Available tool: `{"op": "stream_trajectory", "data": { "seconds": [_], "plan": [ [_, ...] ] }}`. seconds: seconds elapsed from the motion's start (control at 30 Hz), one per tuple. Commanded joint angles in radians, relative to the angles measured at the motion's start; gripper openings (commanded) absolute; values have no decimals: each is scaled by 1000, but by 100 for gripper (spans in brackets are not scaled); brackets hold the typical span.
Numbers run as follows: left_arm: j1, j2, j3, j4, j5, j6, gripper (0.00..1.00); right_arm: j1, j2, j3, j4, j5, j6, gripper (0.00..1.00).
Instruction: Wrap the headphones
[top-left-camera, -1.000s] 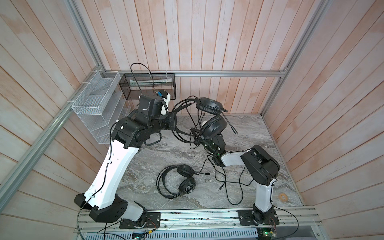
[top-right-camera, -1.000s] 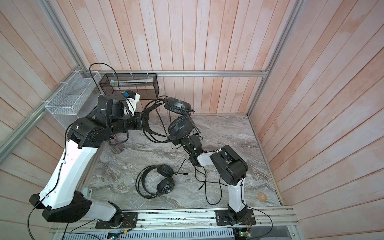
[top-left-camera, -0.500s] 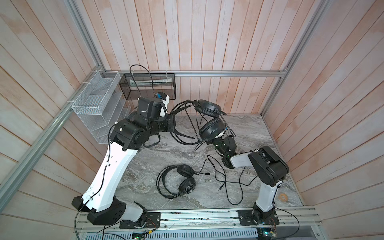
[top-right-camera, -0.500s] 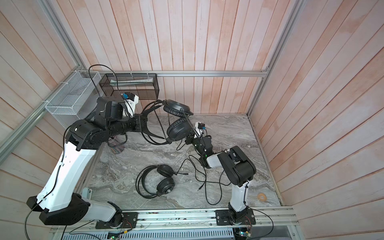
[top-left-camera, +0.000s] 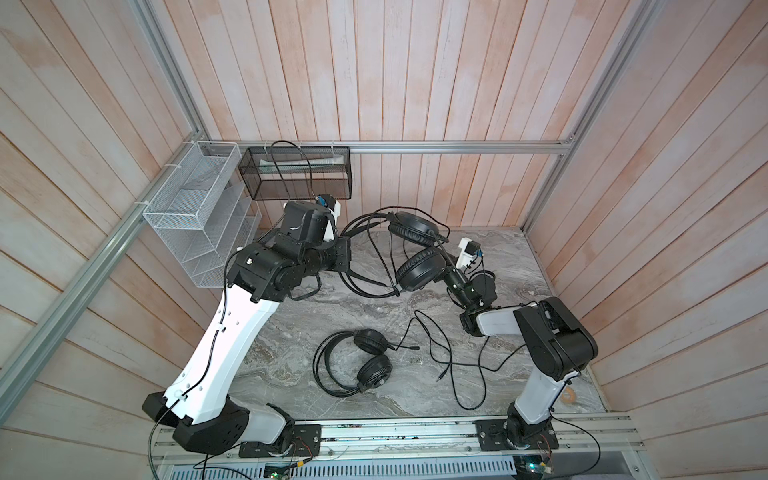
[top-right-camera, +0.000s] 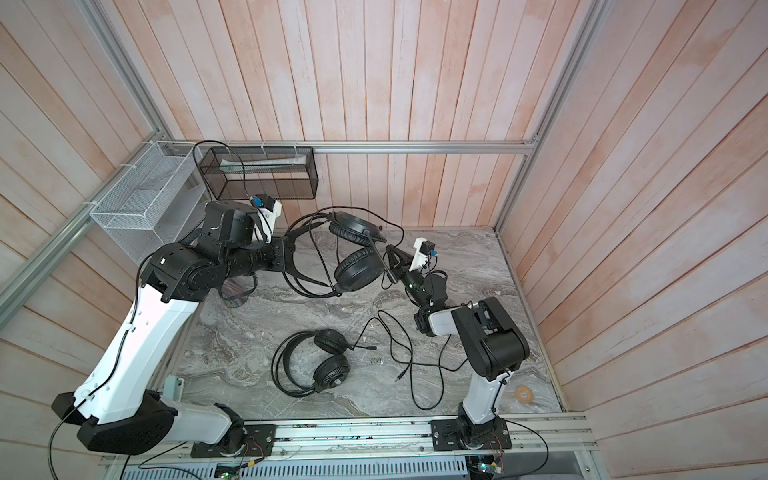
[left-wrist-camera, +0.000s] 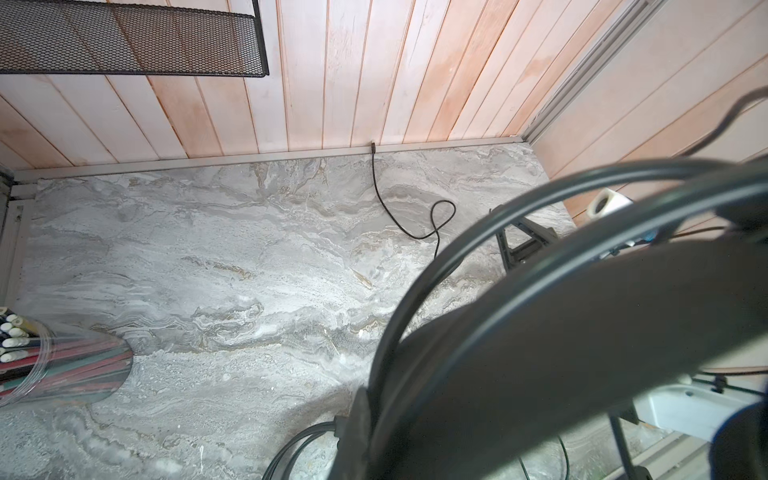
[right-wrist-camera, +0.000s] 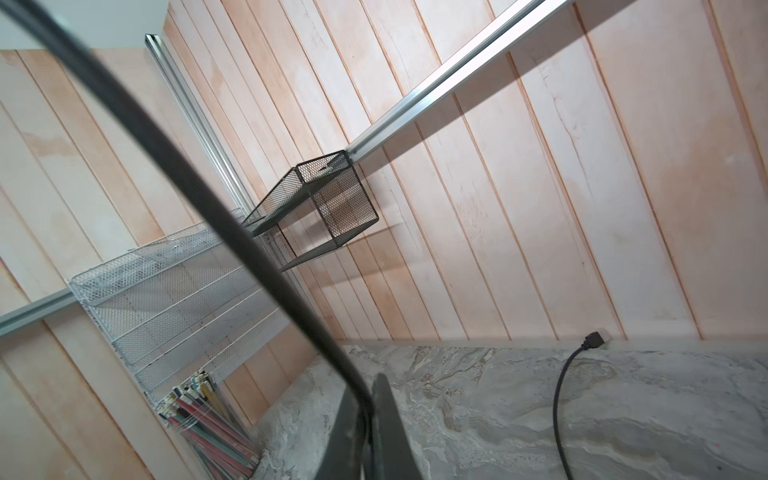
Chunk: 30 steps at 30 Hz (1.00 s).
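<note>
- The left fingers (top-left-camera: 345, 257) are clamped shut on the headband (left-wrist-camera: 540, 332) of the raised headset (top-left-camera: 419, 269), so it hangs above the surface (top-left-camera: 332, 316) near the back wall
- The right fingers (top-right-camera: 392, 257) are pinched shut on a thin black cable (right-wrist-camera: 268, 257); in the right wrist view the strand runs straight into the closed tips
- In both top views the right fingers sit just beside the lower earcup of the raised headset (top-right-camera: 358, 270), on the side away from the left arm
- The two earcups of the raised headset stand one above the other, and thin black loops of cable hang around them and the headband
- The second headset (top-left-camera: 374, 372) lies flat on the surface in front, between the two arm bases, well apart from both sets of fingers, its earcups side by side
- A loose cable (top-left-camera: 439, 379) sprawls in open loops on the surface between the second headset and the right arm
- A plug end (right-wrist-camera: 594, 340) of a black lead rests at the back edge of the surface, against the wall
- A black mesh basket (top-left-camera: 295, 172) and a white wire rack (top-left-camera: 195, 216) hang on the walls in the back left corner
- A clear cup (left-wrist-camera: 54, 365) of pencils stands on the surface below the rack
</note>
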<state>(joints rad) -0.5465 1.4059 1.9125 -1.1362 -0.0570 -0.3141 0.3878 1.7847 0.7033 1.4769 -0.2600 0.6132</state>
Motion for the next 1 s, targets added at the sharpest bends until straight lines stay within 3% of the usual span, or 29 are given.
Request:
{"op": "stream_trajectory", "data": {
  "seconds": [0.0,0.13,0.43,0.6,0.8,0.97],
  "plan": [
    [-4,-41,-11,75,16,-4,0,-29,-73,9,32,-48,0,0],
    [-3,-52,-43,81,17,11,0,-40,-153,34,-75,-62,-68,0],
    [-4,-87,-121,95,9,41,0,-104,-199,74,-162,-104,-75,0],
    [-3,-111,-139,105,18,54,0,-126,-204,108,-235,-96,-97,0],
    [-4,-138,-164,130,57,64,0,-176,-144,236,-413,-193,-93,0],
    [-4,-173,-178,169,45,65,0,-174,-113,242,-474,-209,-105,0]
  ]
}}
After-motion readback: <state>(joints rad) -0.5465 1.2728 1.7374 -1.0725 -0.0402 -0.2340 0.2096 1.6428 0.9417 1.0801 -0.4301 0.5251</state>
